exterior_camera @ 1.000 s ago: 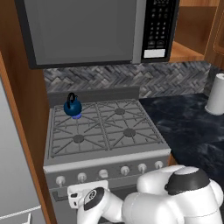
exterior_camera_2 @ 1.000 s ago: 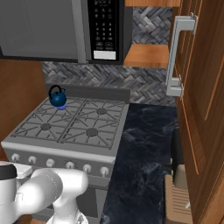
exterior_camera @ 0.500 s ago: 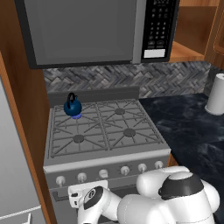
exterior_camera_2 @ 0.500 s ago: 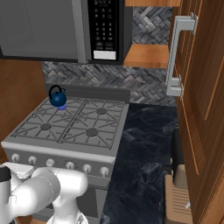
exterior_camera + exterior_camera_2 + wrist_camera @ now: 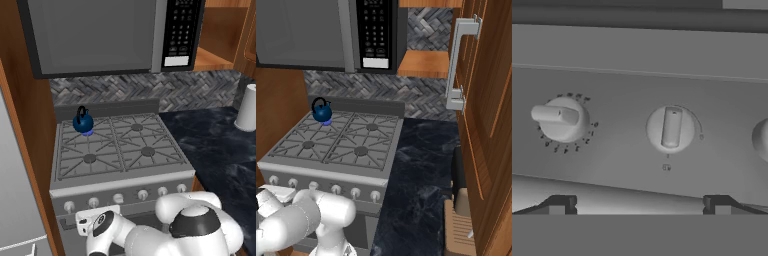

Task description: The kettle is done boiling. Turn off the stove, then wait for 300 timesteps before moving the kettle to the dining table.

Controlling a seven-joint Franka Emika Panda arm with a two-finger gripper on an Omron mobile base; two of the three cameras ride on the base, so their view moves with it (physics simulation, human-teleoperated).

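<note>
The kettle (image 5: 83, 122) looks hard, glossy and slippery, heavy if full; I'd take its arched handle. First the turned knob (image 5: 561, 118): small, rigid, pinch its bar. My gripper (image 5: 639, 205) is fully open, holding nothing.

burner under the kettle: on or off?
On. A small blue glow shows beneath the kettle on the stove's back-left burner, and one knob in the hand view sits turned sideways.

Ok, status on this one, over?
Gripper open, facing stove knobs. One knob turned sideways. Kettle on back-left burner. Nothing in the way.
</note>
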